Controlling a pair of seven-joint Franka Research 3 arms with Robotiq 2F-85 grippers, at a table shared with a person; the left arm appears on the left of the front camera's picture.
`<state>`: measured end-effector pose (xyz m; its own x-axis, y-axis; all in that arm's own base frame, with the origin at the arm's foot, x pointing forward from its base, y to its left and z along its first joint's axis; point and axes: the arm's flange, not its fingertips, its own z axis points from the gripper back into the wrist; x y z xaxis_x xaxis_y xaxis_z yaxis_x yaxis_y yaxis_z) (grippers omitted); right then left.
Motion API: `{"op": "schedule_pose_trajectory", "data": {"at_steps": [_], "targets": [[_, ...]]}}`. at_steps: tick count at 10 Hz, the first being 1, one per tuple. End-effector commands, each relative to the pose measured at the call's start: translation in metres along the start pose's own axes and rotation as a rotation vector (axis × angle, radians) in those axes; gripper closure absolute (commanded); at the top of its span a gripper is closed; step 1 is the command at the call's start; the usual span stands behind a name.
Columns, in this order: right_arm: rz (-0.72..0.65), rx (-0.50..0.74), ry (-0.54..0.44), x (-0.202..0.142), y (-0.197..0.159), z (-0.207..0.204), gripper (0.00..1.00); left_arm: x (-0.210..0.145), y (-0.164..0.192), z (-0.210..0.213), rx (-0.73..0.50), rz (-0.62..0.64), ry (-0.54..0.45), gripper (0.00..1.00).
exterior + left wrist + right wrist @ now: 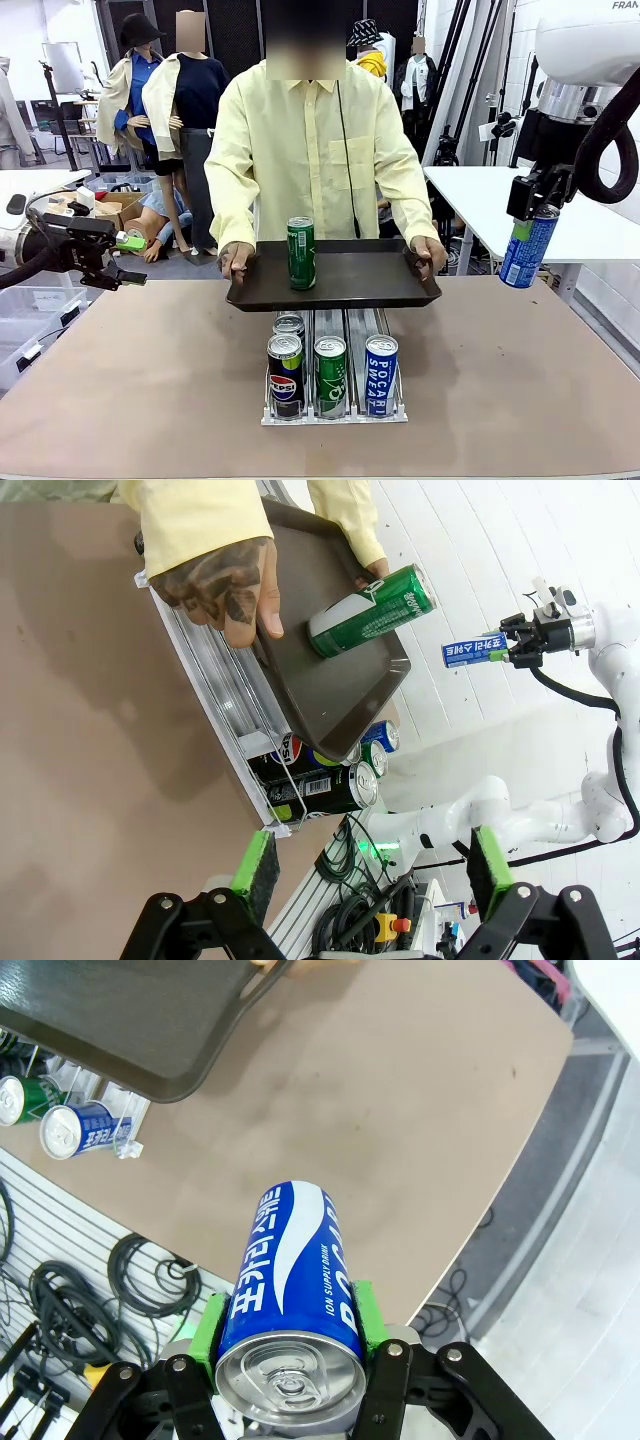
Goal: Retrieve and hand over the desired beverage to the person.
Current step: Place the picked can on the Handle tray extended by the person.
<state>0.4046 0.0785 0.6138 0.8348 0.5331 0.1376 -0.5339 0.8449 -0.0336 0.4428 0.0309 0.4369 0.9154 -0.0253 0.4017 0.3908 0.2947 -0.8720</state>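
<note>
The person in a pale-yellow shirt stands at the far side and holds a dark tray in both hands above the table. A green can stands upright on it. My right gripper is high at the right, shut on the top end of a blue Pocari Sweat can that hangs below it. In the right wrist view its green pads clamp the blue can. My left gripper waits open at the far left, holding nothing; its pads stand wide apart.
A clear can rack sits mid-table under the tray, with a Pepsi can, a green can and a Pocari Sweat can at its front. A white table stands at the far right. Bare brown tabletop lies either side.
</note>
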Motion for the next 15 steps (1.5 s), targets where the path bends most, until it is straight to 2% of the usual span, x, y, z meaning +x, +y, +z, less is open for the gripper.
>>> {"op": "schedule_pose_trajectory", "data": {"at_steps": [1,3,5,12,15], "targets": [[-0.016,-0.005,-0.008,0.003,0.001,0.004,0.68,0.0,-0.002,0.002,-0.002,-0.005,-0.004,0.0],[0.0,0.0,0.0,0.0,0.0,0.0,0.68,0.0,-0.002,0.002,-0.002,-0.005,-0.004,0.0],[0.013,0.016,-0.03,0.015,0.004,0.004,0.68,0.0,-0.002,0.002,-0.002,-0.005,-0.004,0.0],[0.161,0.038,-0.004,0.11,0.045,0.017,0.68,0.0,-0.002,0.002,-0.002,-0.005,-0.004,0.0],[0.242,0.044,-0.002,0.148,0.067,0.007,0.68,0.0,-0.002,0.002,-0.002,-0.005,-0.004,0.0]]}}
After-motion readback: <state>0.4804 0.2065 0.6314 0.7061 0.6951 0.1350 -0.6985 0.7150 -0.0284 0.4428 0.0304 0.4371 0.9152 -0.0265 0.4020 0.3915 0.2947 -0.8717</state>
